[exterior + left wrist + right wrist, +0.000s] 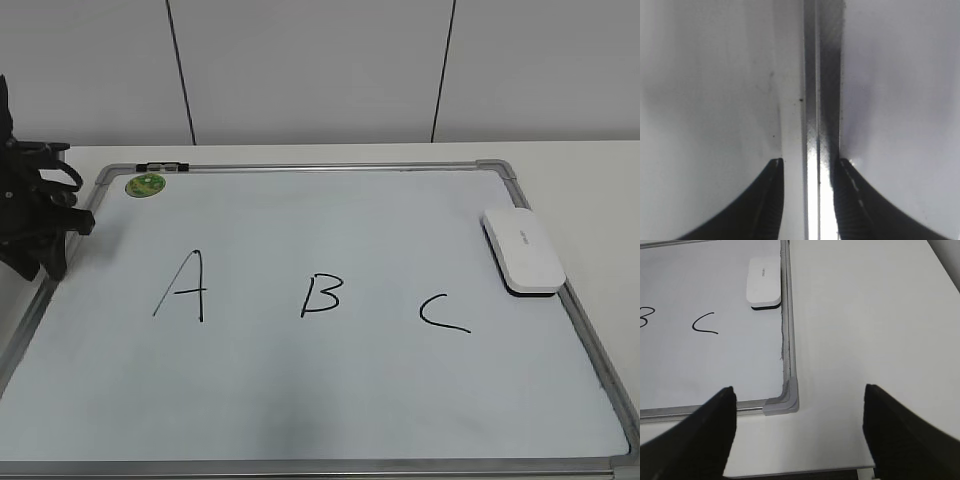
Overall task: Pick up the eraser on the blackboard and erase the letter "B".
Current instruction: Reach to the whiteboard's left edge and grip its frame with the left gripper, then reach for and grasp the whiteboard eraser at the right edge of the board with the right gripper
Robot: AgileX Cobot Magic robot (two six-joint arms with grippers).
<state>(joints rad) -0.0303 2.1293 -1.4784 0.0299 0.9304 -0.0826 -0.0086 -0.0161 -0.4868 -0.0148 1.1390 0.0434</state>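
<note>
Exterior view: we see the eraser (523, 250) beside "C" (443, 313); both arms' fingers (705, 435) are spread, holding nothing.

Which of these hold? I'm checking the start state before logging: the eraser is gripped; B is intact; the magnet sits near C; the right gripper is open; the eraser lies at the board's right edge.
1. The white oblong plastic eraser is gripped. False: it lies free on the silver-framed whiteboard.
2. The black marker letter B is intact. True.
3. The small green round magnet sits near the black letter C. False: it sits at the far left corner, beyond the black letter A.
4. The right gripper is open. True.
5. The eraser lies at the right edge. True.
</note>
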